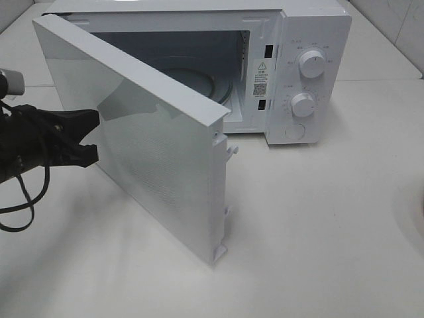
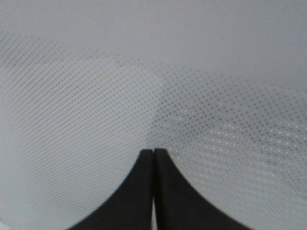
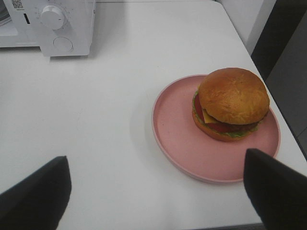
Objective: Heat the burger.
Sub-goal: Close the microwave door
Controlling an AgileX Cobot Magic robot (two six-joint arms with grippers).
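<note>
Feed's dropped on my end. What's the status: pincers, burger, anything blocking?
Left pincer shut, tips at microwave door, door swung open. Right pincer open, empty. Burger on pink plate, outside microwave. Nothing blocking.

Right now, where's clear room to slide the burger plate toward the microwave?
Bare table runs between the pink plate and the microwave. Crowded on the left: the open door juts out, with the left gripper at it.
</note>
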